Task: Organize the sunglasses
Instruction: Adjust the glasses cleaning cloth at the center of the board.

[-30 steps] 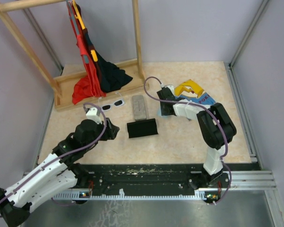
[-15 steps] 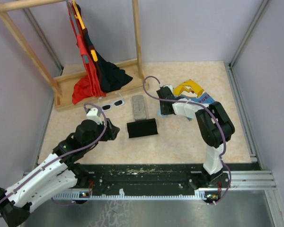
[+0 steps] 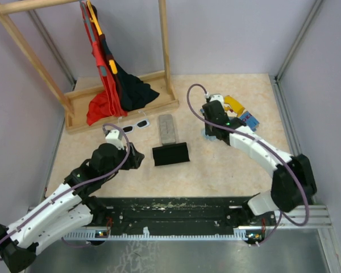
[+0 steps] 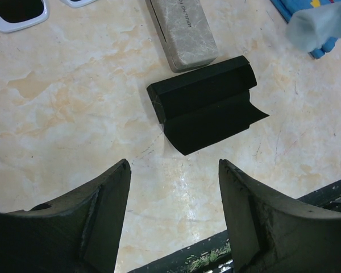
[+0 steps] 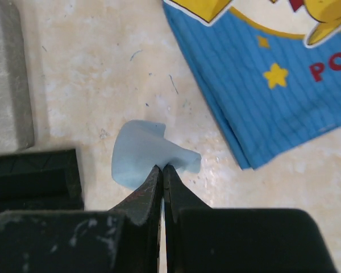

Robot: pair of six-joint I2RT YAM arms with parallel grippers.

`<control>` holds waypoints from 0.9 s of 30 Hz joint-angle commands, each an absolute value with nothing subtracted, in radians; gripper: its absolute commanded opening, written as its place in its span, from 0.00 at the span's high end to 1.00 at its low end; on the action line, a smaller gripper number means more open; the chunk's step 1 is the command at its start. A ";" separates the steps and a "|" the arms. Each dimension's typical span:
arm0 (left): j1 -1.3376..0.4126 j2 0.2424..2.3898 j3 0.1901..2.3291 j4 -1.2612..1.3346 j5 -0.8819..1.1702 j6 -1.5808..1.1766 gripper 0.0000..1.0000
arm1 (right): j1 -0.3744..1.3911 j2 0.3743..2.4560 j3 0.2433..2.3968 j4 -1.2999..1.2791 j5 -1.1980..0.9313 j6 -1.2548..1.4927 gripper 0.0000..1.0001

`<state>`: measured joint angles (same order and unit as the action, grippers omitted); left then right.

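Note:
The white-framed sunglasses [image 3: 134, 125] with dark lenses lie near the wooden rack's base; their lenses show at the top left of the left wrist view [image 4: 16, 11]. My left gripper [image 3: 136, 156] [image 4: 173, 170] hovers open and empty over bare table, just short of the open black case [image 4: 207, 105]. My right gripper [image 3: 209, 132] [image 5: 163, 168] is shut, pinching a small light-blue cloth [image 5: 142, 156] that bunches up at its tips above the table.
A grey oblong case [image 3: 167, 129] [image 5: 8, 85] lies behind the black case [image 3: 171, 154]. A blue printed cloth [image 3: 242, 112] [image 5: 273, 85] lies right of the right gripper. A wooden rack [image 3: 125, 102] with hanging clothes stands back left. Walls enclose the table.
The right gripper closed on the light-blue cloth and raised it, its arm swinging out to the right. The left arm barely moved.

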<state>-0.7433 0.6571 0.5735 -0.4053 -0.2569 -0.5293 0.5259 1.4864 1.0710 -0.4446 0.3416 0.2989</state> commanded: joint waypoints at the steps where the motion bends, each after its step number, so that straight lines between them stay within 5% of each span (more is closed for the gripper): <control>1: -0.736 0.671 0.612 -0.400 -0.215 -0.498 0.31 | 0.518 1.310 1.019 -0.638 0.386 0.311 1.00; 12: -0.736 0.676 0.617 -0.387 -0.168 -0.500 0.31 | 0.575 1.152 1.113 -1.039 0.290 0.355 1.00; 17: -0.737 0.671 0.604 -0.389 -0.137 -0.532 0.32 | 0.646 1.156 1.038 -0.876 0.169 0.405 1.00; 27: -0.736 0.657 0.581 -0.380 -0.119 -0.547 0.32 | 0.648 0.960 0.927 -0.794 0.332 0.608 1.00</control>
